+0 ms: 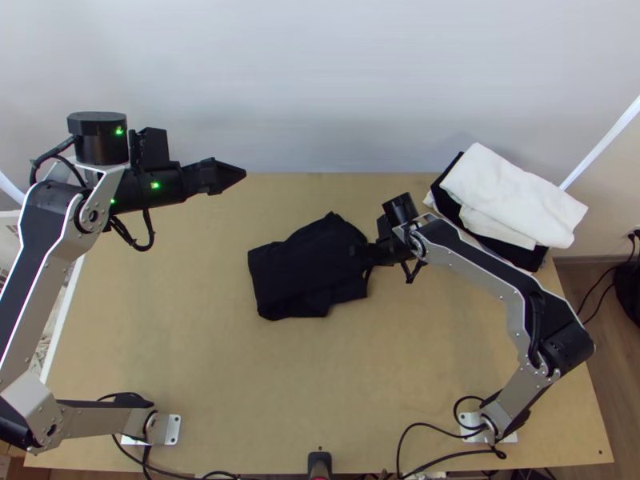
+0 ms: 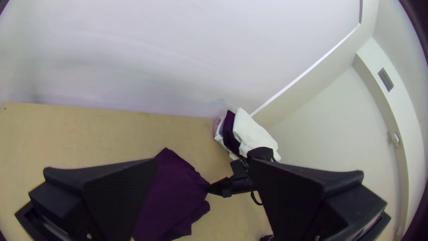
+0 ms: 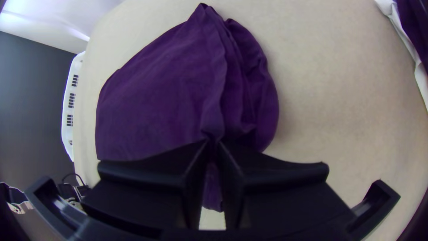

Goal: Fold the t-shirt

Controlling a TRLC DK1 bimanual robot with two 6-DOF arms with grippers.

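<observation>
Left gripper (image 1: 238, 174) gapes wide near the table's (image 1: 200, 376) far edge; right gripper (image 1: 357, 251) has fingers clenched on the bunched side of the dark t-shirt (image 1: 296, 272).

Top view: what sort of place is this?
Probably an indoor robot workstation for cloth folding: a left arm and right arm stand at a wooden table, with a dark t-shirt on it and folded cloths stacked at its far right.

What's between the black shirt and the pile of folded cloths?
The right arm's wrist and some bare table lie between the black shirt and pile, in the top view.
</observation>
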